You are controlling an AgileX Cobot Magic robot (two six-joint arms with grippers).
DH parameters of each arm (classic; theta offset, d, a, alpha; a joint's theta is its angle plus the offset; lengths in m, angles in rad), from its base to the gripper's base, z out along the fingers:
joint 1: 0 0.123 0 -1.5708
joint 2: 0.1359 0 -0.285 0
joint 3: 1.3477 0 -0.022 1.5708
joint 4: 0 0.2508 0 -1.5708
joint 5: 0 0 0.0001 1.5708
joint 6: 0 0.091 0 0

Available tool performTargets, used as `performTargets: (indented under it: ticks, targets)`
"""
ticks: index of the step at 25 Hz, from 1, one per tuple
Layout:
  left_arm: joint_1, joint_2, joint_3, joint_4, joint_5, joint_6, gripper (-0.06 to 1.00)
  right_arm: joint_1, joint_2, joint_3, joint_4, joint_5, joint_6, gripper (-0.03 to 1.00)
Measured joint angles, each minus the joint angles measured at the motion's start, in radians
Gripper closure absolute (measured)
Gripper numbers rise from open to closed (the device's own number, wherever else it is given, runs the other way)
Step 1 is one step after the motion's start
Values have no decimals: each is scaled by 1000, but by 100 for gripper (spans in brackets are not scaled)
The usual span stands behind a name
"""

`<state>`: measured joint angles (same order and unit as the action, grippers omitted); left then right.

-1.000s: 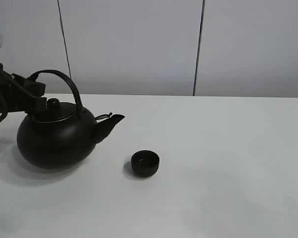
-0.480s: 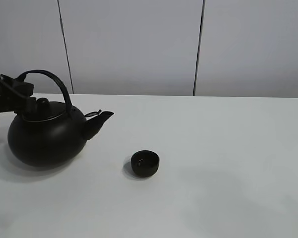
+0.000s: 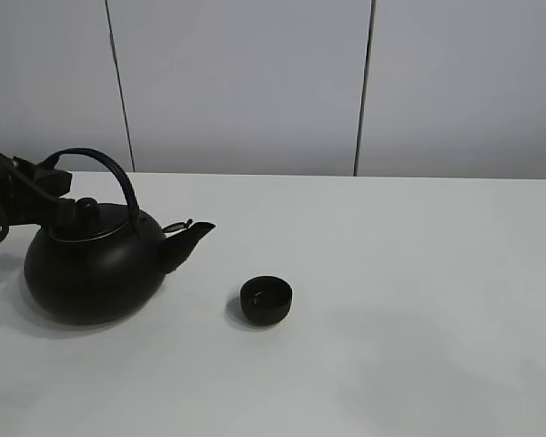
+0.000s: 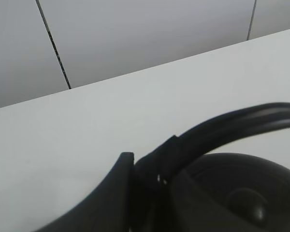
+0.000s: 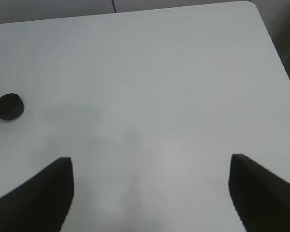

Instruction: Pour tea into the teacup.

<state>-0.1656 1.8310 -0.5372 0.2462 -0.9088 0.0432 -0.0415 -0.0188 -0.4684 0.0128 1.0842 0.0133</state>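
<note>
On the table's left, the left gripper (image 4: 150, 193) clamps the teapot (image 3: 96, 269) handle; the right gripper (image 5: 150, 193) hangs open, empty. Tilting before the spout reaches the teacup (image 3: 266, 300), well apart, would likely spill tea.

Teacup (image 3: 266, 299) matt black; teapot (image 3: 93, 271) matt black; table (image 3: 419, 300) smooth white.

- White table (image 3: 419, 300): plain and matte, with a rounded far corner seen from the right wrist.
- Grey wall panels (image 3: 246, 82): behind its far edge, split by dark vertical seams.
</note>
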Motion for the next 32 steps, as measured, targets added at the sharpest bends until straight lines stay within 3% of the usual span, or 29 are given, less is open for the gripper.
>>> performTargets:
  ticks: [9,21,32]
  targets:
    - [0,5,0,1,-12,1,83,0,0,0,0,-1,0,37]
    - [0,2,73,-12,-194,-18,51,0,0,0,0,-1,0,37]
    - [-7,-45,181,-17,-227,-31,47,0,0,0,0,0,0,37]
